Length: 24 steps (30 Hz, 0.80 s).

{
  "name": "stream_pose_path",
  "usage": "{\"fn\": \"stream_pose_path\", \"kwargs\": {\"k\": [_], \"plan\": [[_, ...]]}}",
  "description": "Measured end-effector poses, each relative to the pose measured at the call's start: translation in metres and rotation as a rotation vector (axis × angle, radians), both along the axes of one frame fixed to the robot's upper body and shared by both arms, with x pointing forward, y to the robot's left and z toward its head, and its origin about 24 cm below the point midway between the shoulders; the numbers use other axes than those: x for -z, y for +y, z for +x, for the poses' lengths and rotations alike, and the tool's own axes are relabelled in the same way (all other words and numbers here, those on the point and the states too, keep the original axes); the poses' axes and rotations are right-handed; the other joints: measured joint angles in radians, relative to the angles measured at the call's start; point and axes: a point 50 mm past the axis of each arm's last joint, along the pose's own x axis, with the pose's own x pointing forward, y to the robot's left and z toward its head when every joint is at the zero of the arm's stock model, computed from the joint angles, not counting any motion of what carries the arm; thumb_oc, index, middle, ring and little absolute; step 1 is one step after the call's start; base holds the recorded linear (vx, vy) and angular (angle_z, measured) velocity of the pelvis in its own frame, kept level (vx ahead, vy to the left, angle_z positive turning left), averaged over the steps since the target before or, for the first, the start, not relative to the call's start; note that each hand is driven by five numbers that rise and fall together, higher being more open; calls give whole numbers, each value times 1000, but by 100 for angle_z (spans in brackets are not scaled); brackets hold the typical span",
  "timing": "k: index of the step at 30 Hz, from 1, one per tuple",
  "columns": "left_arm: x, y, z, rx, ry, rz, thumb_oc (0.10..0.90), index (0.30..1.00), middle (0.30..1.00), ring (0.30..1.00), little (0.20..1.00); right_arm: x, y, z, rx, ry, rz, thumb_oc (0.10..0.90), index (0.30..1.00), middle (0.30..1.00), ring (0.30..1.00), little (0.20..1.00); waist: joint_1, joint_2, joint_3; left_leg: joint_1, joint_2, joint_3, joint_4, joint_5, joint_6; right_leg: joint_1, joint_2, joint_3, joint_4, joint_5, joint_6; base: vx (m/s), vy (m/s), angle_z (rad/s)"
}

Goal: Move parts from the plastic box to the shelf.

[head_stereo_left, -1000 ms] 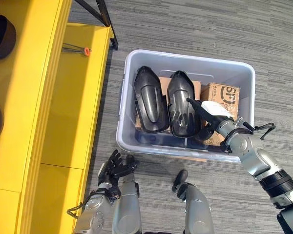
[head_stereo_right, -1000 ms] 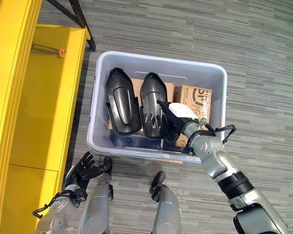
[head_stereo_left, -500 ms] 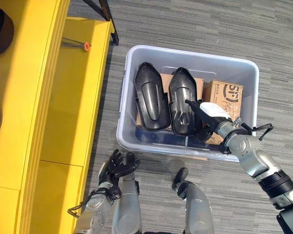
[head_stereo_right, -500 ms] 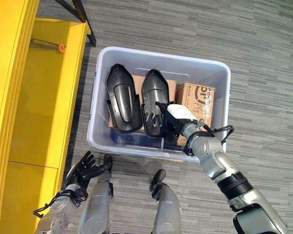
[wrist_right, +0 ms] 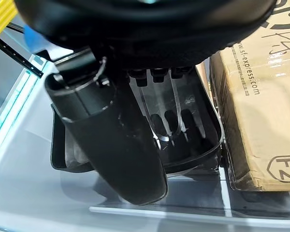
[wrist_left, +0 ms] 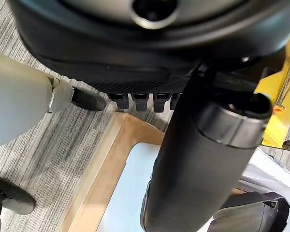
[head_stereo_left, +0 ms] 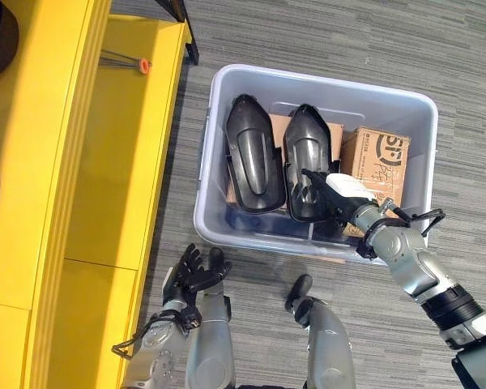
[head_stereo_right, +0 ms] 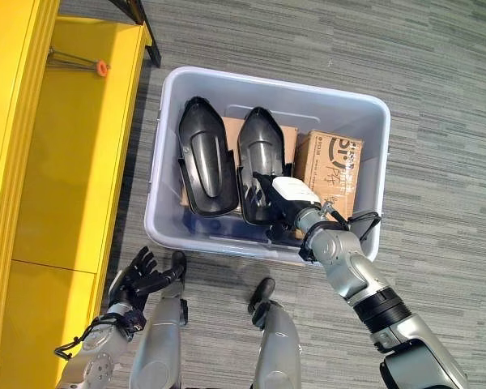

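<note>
A grey plastic box (head_stereo_left: pixel 324 82) stands on the carpet and holds two long black moulded parts side by side. The left part (head_stereo_left: pixel 254 166) lies untouched. My right hand (head_stereo_left: pixel 334 194), with a white cover on its back, reaches into the box over the near end of the right part (head_stereo_left: pixel 307 150); its fingers are straight and hover above that end. In the right wrist view the thumb (wrist_right: pixel 117 137) hangs above the same part (wrist_right: pixel 186 133). My left hand (head_stereo_left: pixel 191 274) hovers low outside the box's near wall, fingers spread, holding nothing. The yellow shelf (head_stereo_left: pixel 105 162) runs along the left.
A cardboard box (head_stereo_left: pixel 381 158) fills the plastic box's right end, close beside my right hand. More cardboard lies under the black parts. A small orange-tipped tool (head_stereo_left: pixel 143 64) lies on the shelf's far end. A black frame leg (head_stereo_left: pixel 184 28) stands behind the shelf.
My right hand has slid a little leftward and lower over the near end of the right black part. The camera has shifted slightly. The left hand has stayed in place.
</note>
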Motion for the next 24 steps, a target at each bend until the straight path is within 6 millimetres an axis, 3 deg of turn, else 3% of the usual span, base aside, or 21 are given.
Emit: {"fn": "stream_pose_path", "kwargs": {"k": [12, 24], "plan": [[-1, -1, 1, 0, -8, 0, 900, 1000, 1000, 1000, 1000, 3, 7, 1, 11, -15, 23, 900, 1000, 1000, 1000, 1000, -1, 0, 0, -61, 0, -19, 30, 2, 4, -62, -9, -1, 56, -17, -16, -2, 2, 2], [-8, -1, 2, -9, -36, 5, 900, 1000, 1000, 1000, 1000, -5, 3, 3, 44, -99, -22, 900, 1000, 1000, 1000, 1000, -4, 0, 0, -165, -1, -29, 36, 23, 3, -192, -24, 2, 131, -37, -36, -2, 0, 1]]}}
